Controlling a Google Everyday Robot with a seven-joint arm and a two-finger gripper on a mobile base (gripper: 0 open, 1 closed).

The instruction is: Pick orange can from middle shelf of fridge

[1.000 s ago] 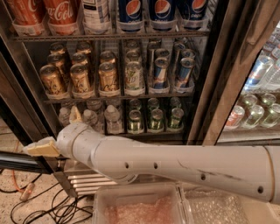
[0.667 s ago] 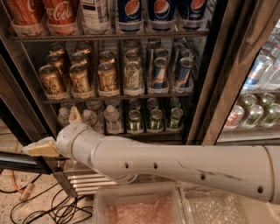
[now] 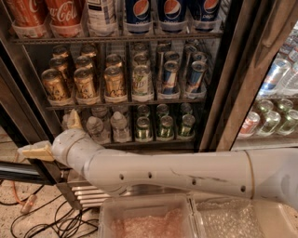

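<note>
The fridge (image 3: 231, 88) stands open in front of me. Its middle shelf (image 3: 125, 103) holds golden-orange cans on the left, with front-row orange cans (image 3: 85, 84) in three columns. A pale green-lettered can (image 3: 142, 81) and blue-and-silver slim cans (image 3: 170, 76) stand to their right. My gripper (image 3: 54, 135) is at the lower left, below the middle shelf and in front of the bottom shelf's left end. It is open and empty: one beige fingertip (image 3: 73, 120) points up and the other points left. It touches no can.
Cola and Pepsi cans (image 3: 139, 11) fill the top rack. Water bottles (image 3: 118, 126) and green cans (image 3: 165, 126) fill the bottom rack. A second cooler with cans (image 3: 274, 116) is at right. A clear plastic bin (image 3: 149, 218) sits below my arm. Cables (image 3: 46, 218) lie on the floor.
</note>
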